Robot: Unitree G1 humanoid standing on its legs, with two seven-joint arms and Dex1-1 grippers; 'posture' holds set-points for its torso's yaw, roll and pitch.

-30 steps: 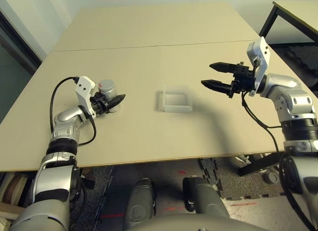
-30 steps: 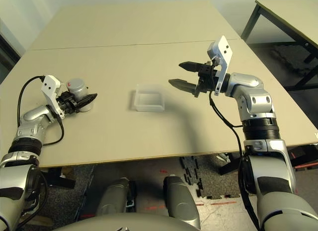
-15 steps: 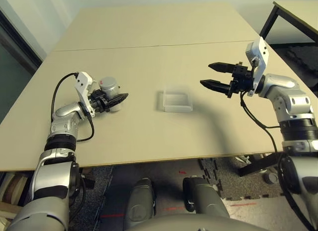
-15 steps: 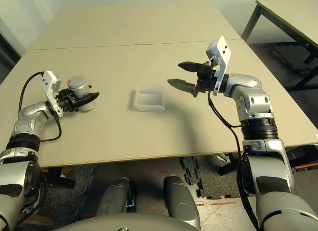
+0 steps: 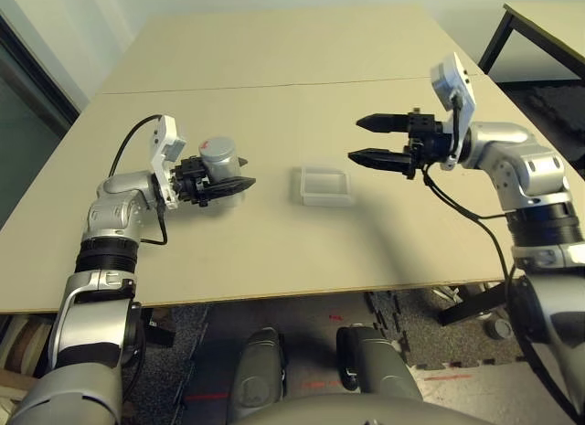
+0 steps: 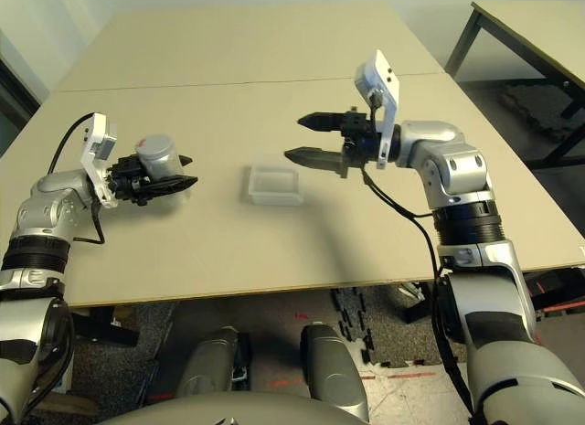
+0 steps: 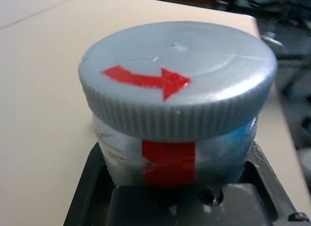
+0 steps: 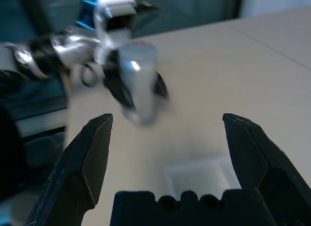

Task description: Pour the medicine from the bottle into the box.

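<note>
Lifting bottle (image 5: 219, 159) off table (image 5: 274, 96): left tool (image 5: 230, 182) gripping it, capped, now carried nearer box (image 5: 324, 185). Right tool (image 5: 364, 140), fingers wide, advancing over box toward bottle. Judgement: cap removal comes next, pouring afterwards.

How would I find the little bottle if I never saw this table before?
Start at the tan table and look to the robot's left side, where the left gripper holds the bottle above the tabletop. It is a small silver-grey cylinder, and its grey ribbed cap has a red arrow on top.
</note>
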